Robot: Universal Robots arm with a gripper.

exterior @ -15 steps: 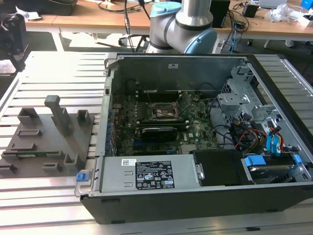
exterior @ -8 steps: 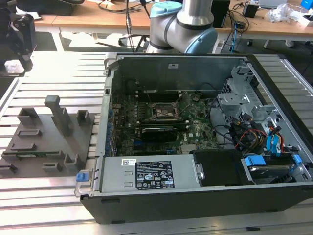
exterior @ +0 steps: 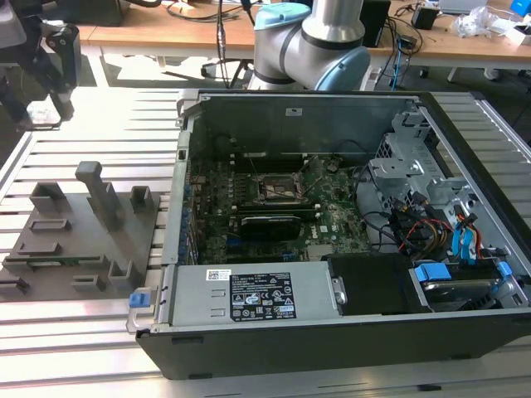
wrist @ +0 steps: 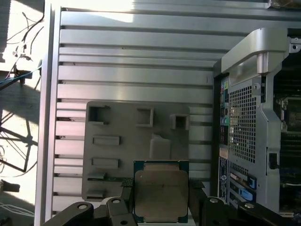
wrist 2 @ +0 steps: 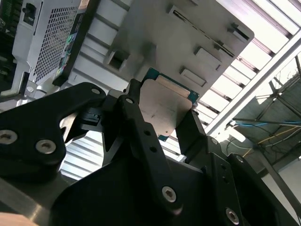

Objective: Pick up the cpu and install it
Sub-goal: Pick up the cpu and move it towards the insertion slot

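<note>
The cpu [wrist: 161, 195] is a small square chip with a pale metallic top and a thin dark green edge. My gripper [wrist: 161, 203] is shut on it, one black finger on each of two opposite sides. In the second wrist view the cpu [wrist 2: 164, 110] sits between the same fingers of the gripper [wrist 2: 162, 121]. It hangs well above the grey fixture plate [wrist: 136, 150], beside the open computer case [wrist: 244, 122]. In the exterior view the black square socket [exterior: 278, 189] lies on the green motherboard inside the case [exterior: 332, 332].
The grey fixture plate [exterior: 83, 228] with upright blocks lies on the slatted aluminium table [exterior: 99, 133], at the exterior view's left of the case. The arm's base [exterior: 311, 41] stands behind the case. Drive cages and cables [exterior: 440, 215] fill the case's right side.
</note>
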